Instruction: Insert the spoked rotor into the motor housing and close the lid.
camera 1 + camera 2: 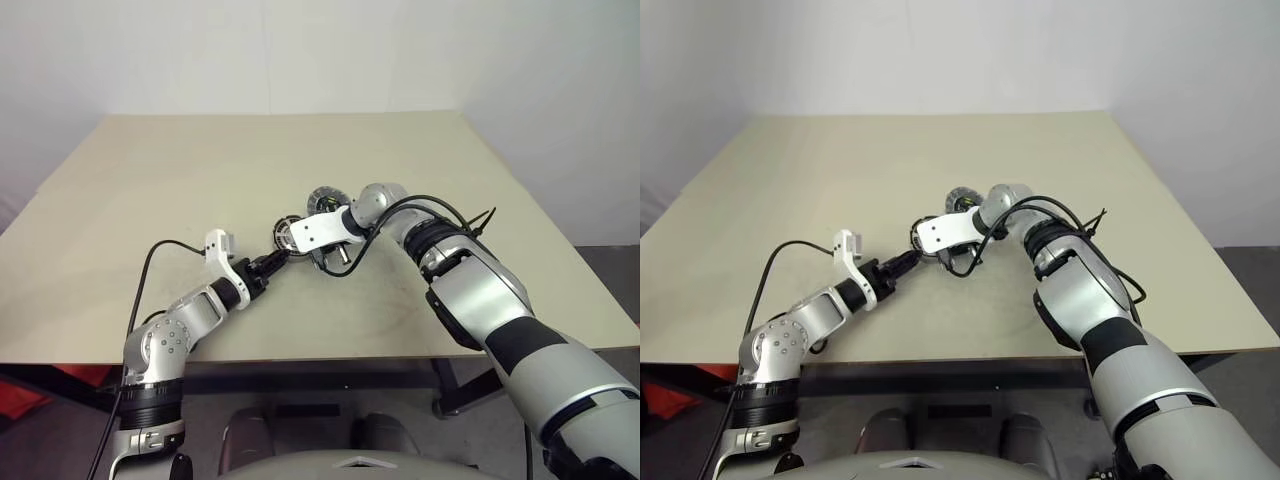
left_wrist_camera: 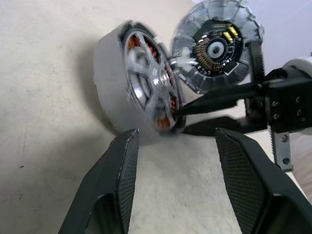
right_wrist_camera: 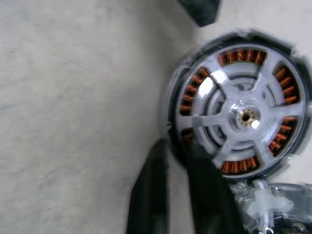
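Right claw pinches the rim of the spoked rotor, already seated in the motor housing; the lid lies just beyond it, left claw released.

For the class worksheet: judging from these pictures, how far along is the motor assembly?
Done: the rotor already sits in the housing, its spokes over the copper windings. In hand: the right claw, shut, is at the housing's rim, while the left claw waits open in front. Left: the lid is still off, beside the housing, and needs fitting.
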Action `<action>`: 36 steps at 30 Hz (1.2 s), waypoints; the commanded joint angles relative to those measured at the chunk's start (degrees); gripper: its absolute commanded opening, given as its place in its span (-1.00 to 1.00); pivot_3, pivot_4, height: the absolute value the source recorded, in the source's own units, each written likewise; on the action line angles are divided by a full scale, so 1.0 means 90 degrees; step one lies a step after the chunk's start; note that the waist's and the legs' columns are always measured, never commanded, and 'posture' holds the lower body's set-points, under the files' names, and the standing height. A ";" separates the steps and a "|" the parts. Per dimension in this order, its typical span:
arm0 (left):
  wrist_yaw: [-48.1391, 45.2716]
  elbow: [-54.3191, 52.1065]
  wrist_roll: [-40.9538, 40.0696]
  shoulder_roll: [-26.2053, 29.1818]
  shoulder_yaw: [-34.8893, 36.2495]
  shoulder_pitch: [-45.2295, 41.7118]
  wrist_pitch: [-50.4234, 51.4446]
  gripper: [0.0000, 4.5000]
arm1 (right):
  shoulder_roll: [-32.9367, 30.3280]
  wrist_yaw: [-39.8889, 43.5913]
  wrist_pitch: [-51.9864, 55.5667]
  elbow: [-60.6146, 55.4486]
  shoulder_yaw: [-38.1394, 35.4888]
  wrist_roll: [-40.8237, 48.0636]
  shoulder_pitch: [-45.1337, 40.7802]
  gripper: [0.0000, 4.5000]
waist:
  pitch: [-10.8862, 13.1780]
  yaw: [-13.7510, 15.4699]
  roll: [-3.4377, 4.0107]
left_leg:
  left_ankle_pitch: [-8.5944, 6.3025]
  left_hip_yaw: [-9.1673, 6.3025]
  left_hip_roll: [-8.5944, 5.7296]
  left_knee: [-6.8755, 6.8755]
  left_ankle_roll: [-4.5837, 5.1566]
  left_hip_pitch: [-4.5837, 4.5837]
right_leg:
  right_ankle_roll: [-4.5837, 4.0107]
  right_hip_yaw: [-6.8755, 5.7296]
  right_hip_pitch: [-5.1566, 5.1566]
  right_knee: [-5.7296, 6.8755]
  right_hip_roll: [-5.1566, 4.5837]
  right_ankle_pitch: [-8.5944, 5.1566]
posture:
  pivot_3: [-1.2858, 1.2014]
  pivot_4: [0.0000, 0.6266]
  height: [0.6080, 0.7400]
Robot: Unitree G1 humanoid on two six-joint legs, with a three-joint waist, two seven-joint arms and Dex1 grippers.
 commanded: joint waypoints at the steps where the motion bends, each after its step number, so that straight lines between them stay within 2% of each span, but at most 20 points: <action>1: -0.0002 -0.0284 -0.0083 -0.0016 0.0048 -0.0031 -0.0102 0.17 | 0.0006 -0.0060 0.0093 0.0090 0.0062 -0.0139 0.0035 -0.85 | 0.0000 -0.0025 0.0000 | 0.0000 0.0000 0.0000 -0.0001 0.0000 -0.0001 | 0.0000 -0.0001 0.0000 -0.0001 0.0000 0.0000 | 0.03 -1.00 1.00; 6: 0.0000 -0.0256 -0.0077 -0.0018 0.0049 -0.0036 -0.0110 0.17 | 0.0030 -0.0198 0.0253 0.0098 -0.0030 -0.0068 -0.0002 -0.85 | 0.0001 -0.0056 0.0001 | 0.0000 0.0000 0.0000 -0.0001 0.0000 -0.0002 | 0.0000 -0.0001 -0.0001 0.0000 0.0000 0.0000 | 0.03 -1.00 1.00; 7: 0.0003 -0.0253 -0.0074 -0.0022 0.0046 -0.0036 -0.0115 0.17 | 0.0036 -0.0175 0.0293 0.0093 -0.0065 -0.0033 -0.0001 -0.92 | 0.0001 -0.0058 0.0002 | 0.0000 0.0000 0.0000 -0.0001 0.0000 -0.0002 | 0.0000 -0.0001 -0.0001 0.0000 0.0000 0.0000 | 0.03 -1.00 1.00; 8: 0.0007 -0.0249 -0.0069 -0.0024 0.0045 -0.0036 -0.0120 0.17 | 0.0057 -0.0090 0.0409 0.0084 -0.0145 0.0052 0.0001 -0.99 | 0.0001 -0.0058 0.0002 | 0.0000 0.0000 0.0000 -0.0001 0.0000 -0.0002 | 0.0000 0.0000 -0.0002 0.0000 0.0000 0.0000 | 0.03 -1.00 1.00; 12: 0.0028 -0.0247 -0.0065 -0.0048 0.0055 -0.0027 -0.0143 0.17 | 0.0098 0.0407 0.1078 -0.0041 -0.0484 0.0434 0.0034 -1.00 | 0.0003 -0.0049 0.0003 | 0.0000 -0.0001 0.0000 -0.0001 0.0000 -0.0003 | 0.0000 0.0000 -0.0002 0.0000 0.0000 0.0000 | 0.03 -1.00 1.00; 14: 0.0037 -0.0253 -0.0065 -0.0061 0.0065 0.0000 -0.0157 0.17 | 0.0019 0.0982 0.1393 -0.0234 -0.0558 0.0580 0.0115 -1.00 | 0.0003 -0.0038 0.0004 | 0.0000 -0.0001 -0.0001 -0.0001 0.0000 -0.0008 | 0.0000 0.0000 -0.0002 0.0000 -0.0001 0.0000 | 0.03 -1.00 1.00; 17: 0.0056 -0.0267 -0.0068 -0.0082 0.0066 0.0039 -0.0183 0.17 | -0.0225 0.2064 0.1658 -0.1007 -0.0560 0.0834 0.0472 -1.00 | 0.0002 0.0008 0.0003 | -0.0001 -0.0001 -0.0001 -0.0001 0.0002 -0.0017 | -0.0001 -0.0003 -0.0001 -0.0009 -0.0001 0.0000 | 0.03 -1.00 1.00; 23: 0.0068 -0.0258 -0.0059 -0.0107 0.0082 0.0048 -0.0212 0.17 | -0.0807 0.3179 0.2588 -0.3455 -0.0388 0.1250 0.1522 -1.00 | 0.0000 0.0168 -0.0002 | -0.0031 0.0001 0.0000 -0.0001 0.0014 -0.0034 | -0.0008 -0.0010 -0.0002 -0.0038 -0.0001 -0.0005 | 0.03 -1.00 1.00; 30: 0.0058 -0.0211 -0.0060 -0.0064 0.0112 -0.0014 -0.0218 0.17 | -0.1120 0.3314 0.3841 -0.5131 -0.0177 0.1421 0.2298 -1.00 | -0.0001 0.0262 -0.0003 | -0.0031 0.0006 -0.0001 0.0000 0.0007 -0.0021 | -0.0006 -0.0005 0.0004 -0.0039 -0.0004 -0.0008 | 0.03 -1.00 1.00; 34: 0.0050 -0.0202 -0.0051 -0.0054 0.0107 -0.0021 -0.0228 0.17 | -0.0902 0.2827 0.4405 -0.5072 -0.0185 0.1433 0.2223 -1.00 | -0.0002 0.0253 -0.0004 | -0.0030 0.0008 -0.0001 -0.0001 0.0005 0.0012 | -0.0004 0.0001 0.0030 -0.0036 -0.0002 -0.0009 | 0.03 -1.00 1.00; 36: 0.0048 -0.0199 -0.0046 -0.0053 0.0102 -0.0032 -0.0235 0.17 | -0.0739 0.2534 0.4575 -0.4791 -0.0217 0.1406 0.2109 -0.69 | -0.0005 0.0230 -0.0009 | -0.0029 0.0008 0.0000 -0.0003 0.0002 0.0026 | -0.0003 0.0004 0.0036 -0.0031 0.0000 -0.0009 | 0.03 -1.00 1.00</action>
